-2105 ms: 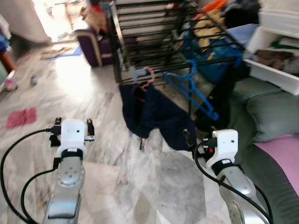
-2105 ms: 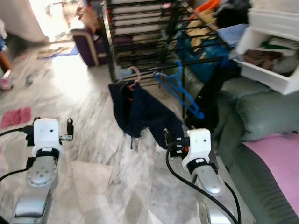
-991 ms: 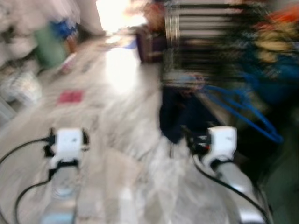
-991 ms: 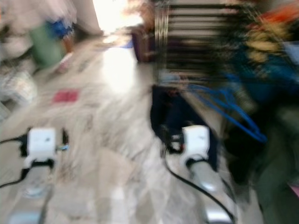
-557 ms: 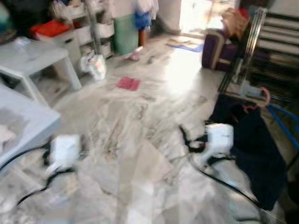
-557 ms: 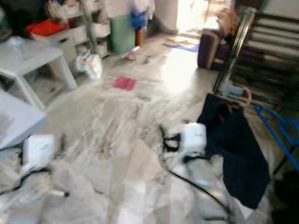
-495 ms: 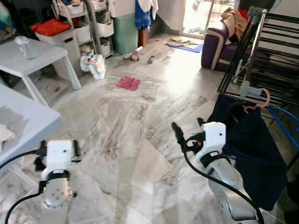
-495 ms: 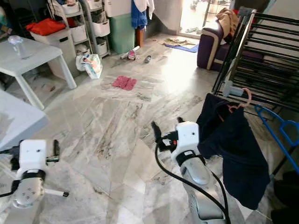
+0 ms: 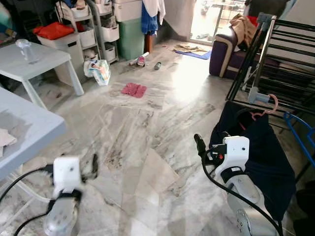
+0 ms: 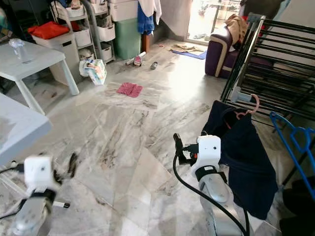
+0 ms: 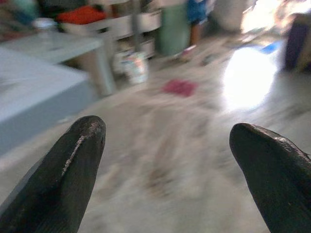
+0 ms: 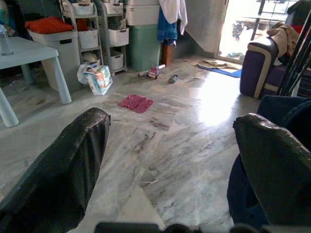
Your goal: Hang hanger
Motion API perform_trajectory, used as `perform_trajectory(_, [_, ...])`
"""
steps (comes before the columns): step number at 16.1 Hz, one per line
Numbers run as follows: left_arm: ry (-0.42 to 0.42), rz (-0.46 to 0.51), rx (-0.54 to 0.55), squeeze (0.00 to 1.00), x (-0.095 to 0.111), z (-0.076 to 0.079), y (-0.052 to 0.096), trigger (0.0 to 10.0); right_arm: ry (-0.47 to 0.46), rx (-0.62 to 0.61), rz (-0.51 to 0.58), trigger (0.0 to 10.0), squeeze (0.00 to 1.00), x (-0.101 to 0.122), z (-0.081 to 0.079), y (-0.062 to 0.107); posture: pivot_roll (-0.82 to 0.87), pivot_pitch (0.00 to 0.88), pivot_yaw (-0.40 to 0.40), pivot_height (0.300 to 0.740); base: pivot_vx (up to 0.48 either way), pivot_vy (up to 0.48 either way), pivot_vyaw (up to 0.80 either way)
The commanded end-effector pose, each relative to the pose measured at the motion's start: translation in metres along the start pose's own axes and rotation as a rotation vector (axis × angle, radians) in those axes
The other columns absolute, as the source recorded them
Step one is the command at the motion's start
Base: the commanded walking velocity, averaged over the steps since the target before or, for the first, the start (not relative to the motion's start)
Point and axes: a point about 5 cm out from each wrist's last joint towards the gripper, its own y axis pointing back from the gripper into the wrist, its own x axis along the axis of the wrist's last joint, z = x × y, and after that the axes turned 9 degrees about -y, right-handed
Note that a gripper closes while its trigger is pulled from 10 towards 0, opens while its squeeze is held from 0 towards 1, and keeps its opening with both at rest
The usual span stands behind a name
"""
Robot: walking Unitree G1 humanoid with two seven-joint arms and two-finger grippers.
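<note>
A pink hanger [image 9: 263, 109] hangs by its hook from a low rail of a black metal drying rack [image 9: 283, 64] at the right side of the room, and a dark navy garment [image 9: 258, 152] is draped on it, reaching down toward the floor. Just beside it, further right, a blue hanger [image 10: 290, 142] hangs bare from the same rack.

The right hand [image 9: 209, 142] is held out low in front of the robot, close to the left edge of the navy garment but apart from it. Its two black fingers [image 12: 63, 170] are spread wide with nothing between them, and the wrist view looks past them across the room. The left hand [image 9: 93, 167] is held low on the robot's left, blurred in the head views; its fingers [image 11: 68, 174] are also spread wide and hold nothing.

A broad stretch of grey marble floor [image 9: 147, 128] lies open ahead of both arms. A pink cloth [image 9: 134, 89] lies on it in the middle distance, well apart from the rack. A pale blue desk [image 9: 22, 130] has its corner near the left arm, and a white desk [image 9: 34, 56] carrying a clear jar stands behind it. Storage shelves [image 10: 93, 24] with white bins line the far wall, and a purple sofa [image 9: 229, 49] sits beside the rack's far end.
</note>
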Motion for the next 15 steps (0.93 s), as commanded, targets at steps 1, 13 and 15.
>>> perform_trajectory(1, [0.031, 0.031, -0.050, 0.00, 0.008, 0.006, -0.002, 10.0, 0.000, 0.002, 0.001, 10.0, 0.00, 0.003, 0.001, -0.002, 0.10, 0.000, -0.050, 0.740, 0.000, 0.000, 0.00])
perform_trajectory(13, [-0.076, 0.014, -0.034, 0.00, -0.001, 0.008, -0.003, 10.0, -0.008, -0.056, -0.005, 10.0, 0.00, -0.002, 0.004, 0.000, 0.09, 0.000, -0.042, 0.740, 0.000, 0.000, 0.00])
perform_trajectory(15, [-0.052, 0.038, -0.075, 0.00, 0.002, 0.013, -0.004, 10.0, -0.016, -0.088, 0.003, 10.0, 0.00, -0.002, 0.005, 0.002, 0.08, 0.000, -0.037, 0.740, 0.000, 0.000, 0.00])
